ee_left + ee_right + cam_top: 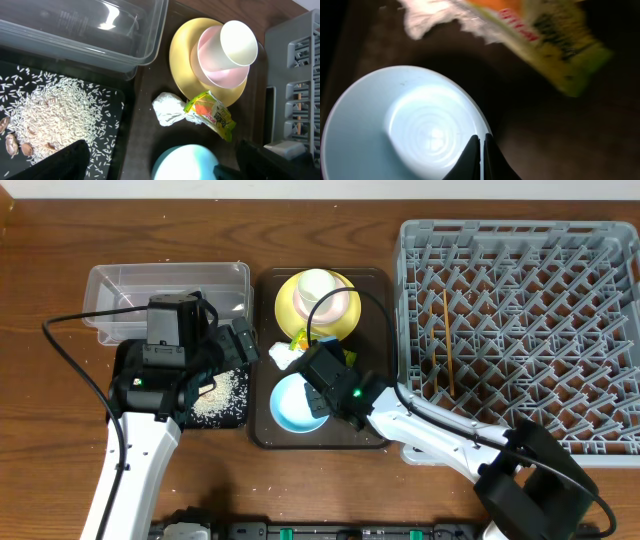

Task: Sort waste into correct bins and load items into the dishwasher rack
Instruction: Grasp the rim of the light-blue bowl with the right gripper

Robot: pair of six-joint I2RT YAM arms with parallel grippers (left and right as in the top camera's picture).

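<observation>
Right end effector (480, 142) together at light blue bowl (395, 130) rim; left end effector (167, 162) apart.

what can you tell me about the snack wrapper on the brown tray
The snack wrapper is a small crinkled packet, glossy film by the look, yellow-green with an orange patch and red print. It lies flat on the brown tray, between the yellow plate and the light blue bowl, close by the plate's rim. One end lies against the crumpled white tissue.

Rice heap (50, 117) in black tray (112, 160); wrapper (212, 112), tissue (170, 110) beside yellow plate (182, 50); chopsticks (447, 345) in rack (520, 240).
</observation>
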